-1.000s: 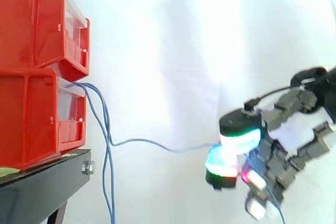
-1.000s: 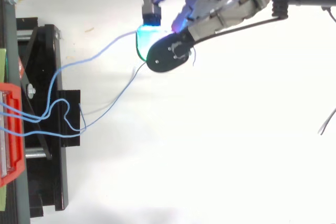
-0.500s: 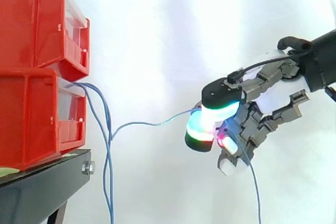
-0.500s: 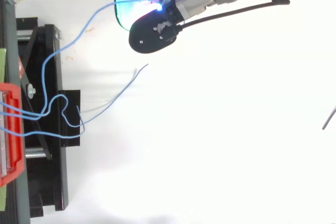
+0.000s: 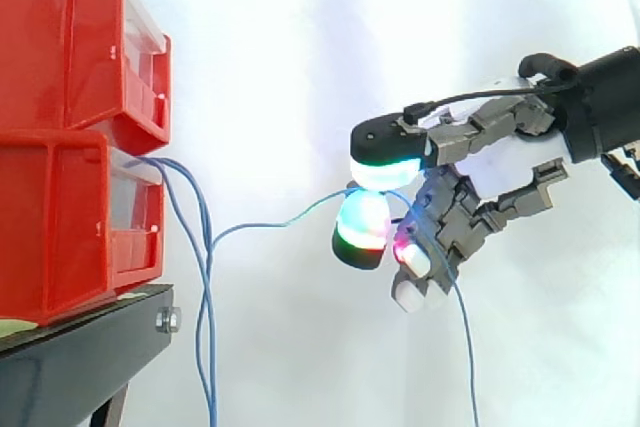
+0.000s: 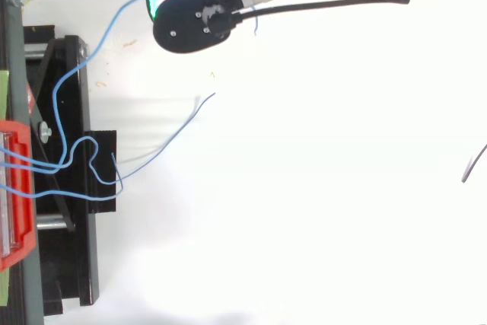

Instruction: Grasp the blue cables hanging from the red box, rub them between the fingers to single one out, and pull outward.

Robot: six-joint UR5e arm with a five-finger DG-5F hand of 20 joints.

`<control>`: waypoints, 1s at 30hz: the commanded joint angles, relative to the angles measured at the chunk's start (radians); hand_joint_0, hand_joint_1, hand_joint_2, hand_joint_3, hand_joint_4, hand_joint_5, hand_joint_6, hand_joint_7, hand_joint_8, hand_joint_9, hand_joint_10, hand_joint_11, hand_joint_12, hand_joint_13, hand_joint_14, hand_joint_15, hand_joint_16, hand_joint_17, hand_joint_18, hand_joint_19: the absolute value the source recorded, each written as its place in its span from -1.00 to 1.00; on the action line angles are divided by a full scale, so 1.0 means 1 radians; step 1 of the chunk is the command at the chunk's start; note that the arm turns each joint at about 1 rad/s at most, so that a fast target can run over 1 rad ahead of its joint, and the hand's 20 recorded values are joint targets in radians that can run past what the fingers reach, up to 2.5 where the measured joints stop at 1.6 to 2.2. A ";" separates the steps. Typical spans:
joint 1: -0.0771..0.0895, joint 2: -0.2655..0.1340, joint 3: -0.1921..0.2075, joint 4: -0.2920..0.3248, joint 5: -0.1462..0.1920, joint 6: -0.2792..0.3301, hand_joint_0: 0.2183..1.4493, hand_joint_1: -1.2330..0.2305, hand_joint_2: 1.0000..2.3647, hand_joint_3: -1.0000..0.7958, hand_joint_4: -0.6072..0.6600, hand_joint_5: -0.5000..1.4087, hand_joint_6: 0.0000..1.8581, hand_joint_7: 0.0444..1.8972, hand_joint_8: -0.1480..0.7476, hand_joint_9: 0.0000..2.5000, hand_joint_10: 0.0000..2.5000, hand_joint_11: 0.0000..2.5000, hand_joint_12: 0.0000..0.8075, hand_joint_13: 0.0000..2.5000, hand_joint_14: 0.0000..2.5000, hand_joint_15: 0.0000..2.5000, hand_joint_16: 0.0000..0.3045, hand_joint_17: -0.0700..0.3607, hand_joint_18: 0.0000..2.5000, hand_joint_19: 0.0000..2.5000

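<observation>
Hand (image 5: 455, 222) has slid left & up in side view vs 1 s ago; in top view it's now at the upper-left edge (image 6: 190, 17). Red bins (image 5: 60, 227) on black stand (image 5: 70, 367) sit at far left. Pads (image 5: 385, 169) pinch one blue cable (image 5: 270, 225) at frame centre. It runs slack from the lower bin, tail dangling lower right. Other cables (image 5: 205, 347) hang by the stand, apart. Singled out, I'd judge, but the pull isn't tightening it yet.

Hand (image 5: 490, 162): grey blocky fingers w/ black-capped pads (image 5: 386, 169) glowing cyan, green, red; black wrist.
</observation>
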 commanded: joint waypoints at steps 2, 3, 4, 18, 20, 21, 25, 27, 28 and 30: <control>0.002 -0.001 -0.002 -0.001 0.003 0.011 -0.53 0.01 -1.00 -0.44 0.01 -0.60 -0.10 -0.08 -0.03 -0.14 -0.98 -0.48 -0.06 -0.36 -0.98 -0.55 -0.67 -0.15 -0.55 -0.50; 0.002 0.001 -0.001 -0.001 0.003 0.014 -0.53 0.02 -1.00 -0.44 0.02 -0.60 -0.10 -0.09 -0.03 -0.14 -0.98 -0.47 -0.06 -0.36 -0.98 -0.55 -0.67 -0.14 -0.54 -0.50; 0.002 0.001 -0.001 -0.001 0.003 0.017 -0.53 0.03 -1.00 -0.44 0.01 -0.60 -0.10 -0.09 -0.03 -0.14 -0.98 -0.48 -0.06 -0.35 -0.98 -0.55 -0.66 -0.14 -0.54 -0.50; 0.003 0.001 -0.004 -0.003 0.003 0.031 -0.46 0.23 -1.00 -0.44 -0.03 -0.60 -0.13 -0.06 -0.04 -0.12 -0.98 -0.47 -0.09 -0.32 -0.98 -0.53 -0.67 -0.15 -0.53 -0.47; 0.003 0.001 -0.004 -0.003 0.003 0.031 -0.42 0.12 -1.00 -0.41 -0.03 -0.60 -0.13 -0.04 -0.04 -0.13 -0.98 -0.46 -0.10 -0.32 -0.98 -0.52 -0.68 -0.16 -0.53 -0.47; 0.003 0.001 -0.004 -0.003 0.003 0.031 -0.40 0.01 -0.99 -0.35 -0.01 -0.60 -0.13 -0.03 -0.05 -0.12 -0.98 -0.46 -0.10 -0.31 -0.98 -0.52 -0.68 -0.17 -0.53 -0.47; 0.003 0.001 -0.004 -0.003 0.003 0.031 -0.38 -0.09 -0.99 -0.25 0.02 -0.60 -0.12 -0.04 -0.02 -0.12 -0.98 -0.46 -0.07 -0.30 -0.98 -0.52 -0.66 -0.14 -0.49 -0.48; 0.003 0.001 -0.004 -0.003 0.003 0.031 -0.38 -0.13 -0.99 -0.22 0.02 -0.60 -0.11 -0.06 -0.02 -0.12 -0.98 -0.46 -0.06 -0.30 -0.98 -0.52 -0.65 -0.12 -0.48 -0.49; 0.005 0.001 -0.004 -0.003 0.003 0.031 -0.38 -0.15 -0.99 -0.20 0.03 -0.60 -0.11 -0.05 -0.01 -0.12 -0.98 -0.46 -0.05 -0.29 -0.98 -0.52 -0.65 -0.11 -0.47 -0.49; 0.003 -0.001 -0.004 -0.006 0.003 0.031 -0.39 -0.19 -0.99 -0.17 0.05 -0.60 -0.11 -0.05 0.00 -0.13 -0.98 -0.47 -0.03 -0.29 -0.98 -0.53 -0.63 -0.09 -0.46 -0.50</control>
